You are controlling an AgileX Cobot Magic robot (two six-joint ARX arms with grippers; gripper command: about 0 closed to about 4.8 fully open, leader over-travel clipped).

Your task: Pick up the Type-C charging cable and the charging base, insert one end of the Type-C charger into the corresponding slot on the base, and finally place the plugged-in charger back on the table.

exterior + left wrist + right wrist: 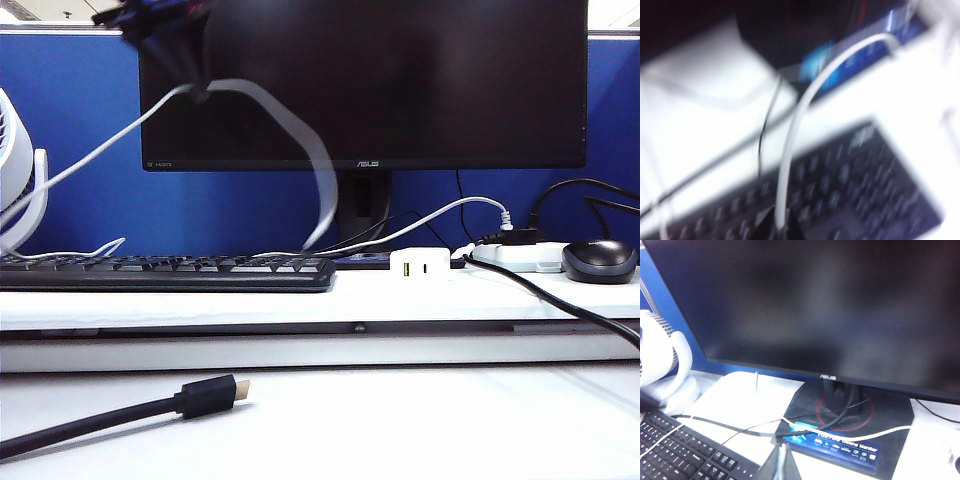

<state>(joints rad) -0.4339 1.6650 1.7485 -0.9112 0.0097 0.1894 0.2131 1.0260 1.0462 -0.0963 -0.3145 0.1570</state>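
left gripper point(195, 88): raised high at about 11 o'clock of the exterior view, blurred, in front of the monitor point(365, 80); jaws nearly closed, pinched on the Type-C charging cable point(310, 160).
right gripper point(780, 462): seen only as a dark tip at the edge of its wrist view; jaws fully closed; a pale strand is seen at the tip, but a hold on it cannot be told.
Type-C charging cable: hung from the left gripper in a loose arch; one run is trailed toward 9 o'clock past the fan point(18, 180), the other is dropped toward the keyboard point(165, 272). Free end not made out.
charging base point(419, 264): on the raised shelf of the table point(400, 420), at about 4 o'clock of the monitor stand, just beside the power strip point(520, 257); untouched.
cable handling: judged light, thin, very floppy, smooth; sway and slip expected. Better held close behind the plug so the tip is kept steady.
base handling: judged light, rigid, slick plastic; likely pushed back on insertion unless clamped. Best gripped across the plain side faces, port face left free.
black cable point(120, 410): on the lower table at 7 o'clock; not wanted.
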